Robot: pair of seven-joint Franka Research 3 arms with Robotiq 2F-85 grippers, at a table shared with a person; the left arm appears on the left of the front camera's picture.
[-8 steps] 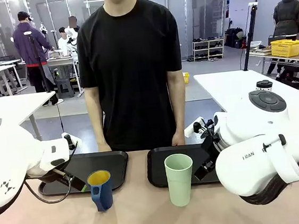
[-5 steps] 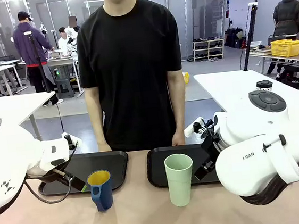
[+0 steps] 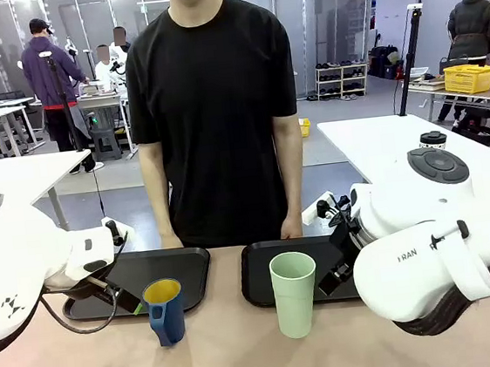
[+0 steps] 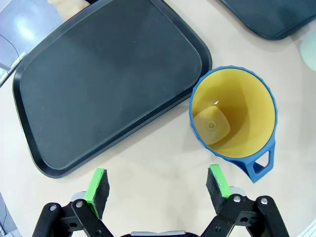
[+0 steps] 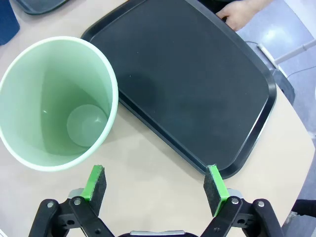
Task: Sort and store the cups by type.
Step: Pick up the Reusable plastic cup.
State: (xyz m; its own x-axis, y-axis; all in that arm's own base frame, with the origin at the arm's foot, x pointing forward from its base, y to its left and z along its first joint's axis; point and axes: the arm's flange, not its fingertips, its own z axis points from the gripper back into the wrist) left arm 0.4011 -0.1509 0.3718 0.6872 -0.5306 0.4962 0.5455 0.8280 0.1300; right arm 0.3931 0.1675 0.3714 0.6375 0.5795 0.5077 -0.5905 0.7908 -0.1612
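My left gripper (image 4: 158, 183) spread, empty, near blue cup (image 4: 232, 118) beside left tray (image 4: 98, 89); right gripper (image 5: 155, 186) same, near mint tumbler (image 5: 59, 101) beside right tray (image 5: 197, 84). Both probably light, stiff, slick plastic: pinch rim wall.

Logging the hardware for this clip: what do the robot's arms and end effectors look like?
The left arm and right arm have rounded glossy white shells; the right bears dark FRAN lettering, and a black cable loops under the left. The left end effector and right end effector are black linkages with green finger pads.
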